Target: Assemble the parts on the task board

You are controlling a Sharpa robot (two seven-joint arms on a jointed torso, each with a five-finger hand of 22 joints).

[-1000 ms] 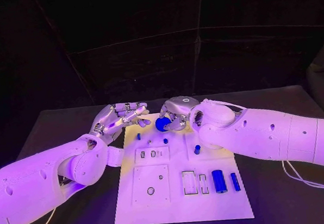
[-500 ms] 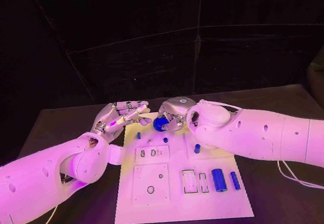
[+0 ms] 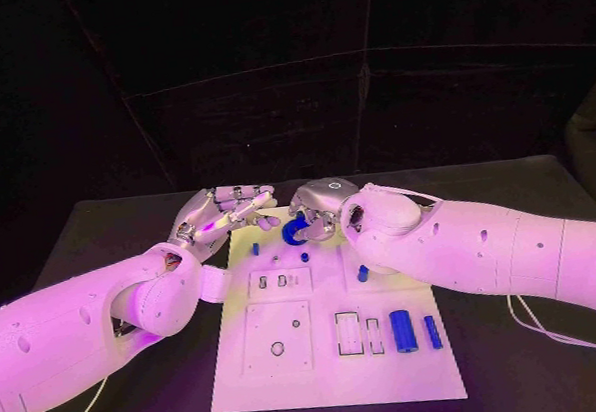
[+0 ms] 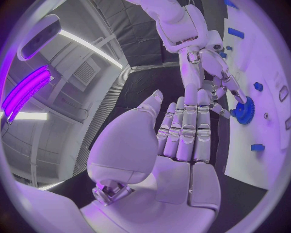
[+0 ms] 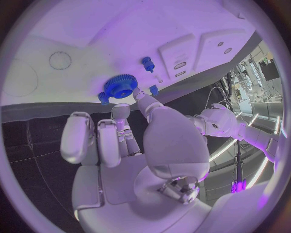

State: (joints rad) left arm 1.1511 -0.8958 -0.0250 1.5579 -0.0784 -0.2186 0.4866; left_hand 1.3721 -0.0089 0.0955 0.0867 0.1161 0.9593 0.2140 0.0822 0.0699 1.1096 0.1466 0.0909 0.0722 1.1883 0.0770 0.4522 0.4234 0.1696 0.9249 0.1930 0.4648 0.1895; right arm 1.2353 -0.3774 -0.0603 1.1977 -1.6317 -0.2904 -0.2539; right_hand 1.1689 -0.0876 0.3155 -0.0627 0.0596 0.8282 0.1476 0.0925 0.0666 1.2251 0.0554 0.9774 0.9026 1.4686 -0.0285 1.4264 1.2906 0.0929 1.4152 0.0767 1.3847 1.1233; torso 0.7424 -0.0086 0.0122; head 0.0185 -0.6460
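The white task board [image 3: 331, 363] lies in the middle of the black table. At its far edge my right hand [image 3: 321, 206] is letting go of a blue gear [image 3: 297, 229] on the board. In the right wrist view the fingertips of my right hand [image 5: 130, 145] meet the gear [image 5: 121, 86] on the white plate [image 5: 91, 34]. My left hand [image 3: 226, 212] hovers beside the far left corner, fingers stretched out and holding nothing. The left wrist view shows my left hand [image 4: 182, 141] reaching toward the gear [image 4: 245, 110] by the right hand [image 4: 215, 73].
Small blue pegs [image 3: 256, 250] [image 3: 304, 258] [image 3: 362, 274] stand on the board's far half. Two blue cylinders [image 3: 403, 332] [image 3: 433, 332] lie at the near right beside rectangular slots [image 3: 349, 334]. Black table runs along both sides of the board.
My right hand has shifted the gear slightly to the left at the far edge. My left hand has stayed almost where it was.
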